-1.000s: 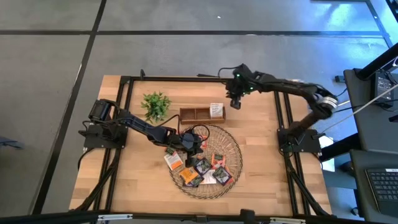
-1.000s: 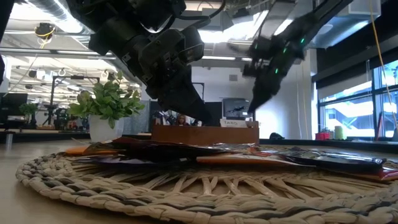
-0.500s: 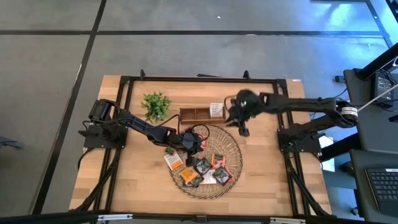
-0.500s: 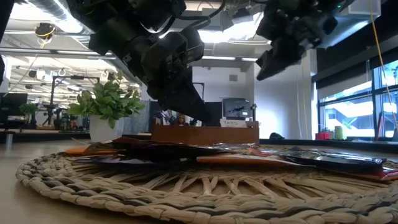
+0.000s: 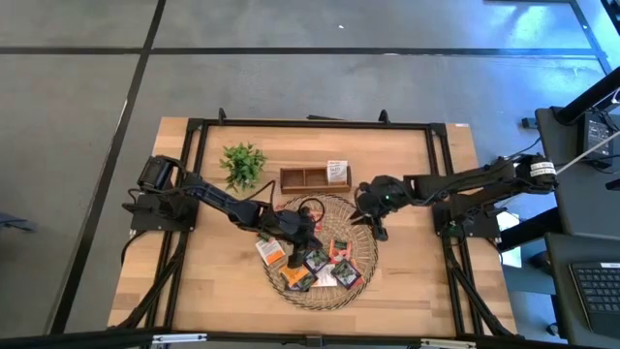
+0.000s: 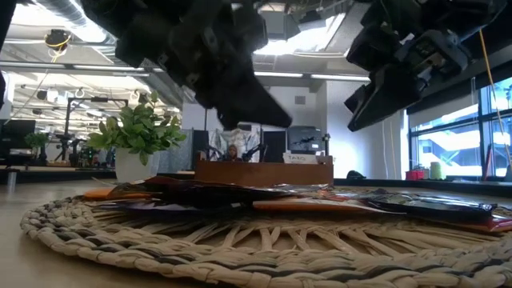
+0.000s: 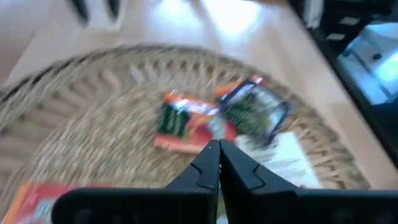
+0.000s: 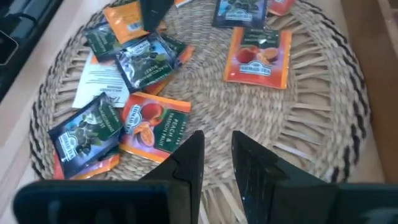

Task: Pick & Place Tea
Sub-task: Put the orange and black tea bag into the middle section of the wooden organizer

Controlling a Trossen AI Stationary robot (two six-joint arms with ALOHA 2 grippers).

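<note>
From above, the tea sachets (image 5: 315, 262) are seen scattered on the round woven tray (image 5: 366, 229) near the desk's (image 5: 407, 291) front edge. A wooden box (image 5: 315, 177) behind the tray holds one white sachet (image 5: 337, 172) in its right compartment; a small plant (image 5: 242, 163) is set beside it. The left gripper (image 5: 308, 236) is held over the sachets, the right gripper (image 5: 378, 223) over the tray's right rim.

At desk level, flat overlapping sachets (image 6: 320, 200) are seen lying on the weave.

In the left wrist view, the jaws are pressed together, empty.

In the right wrist view, orange, dark and white wrappers (image 8: 152, 121) are shown, jaws slightly parted, nothing held
</note>
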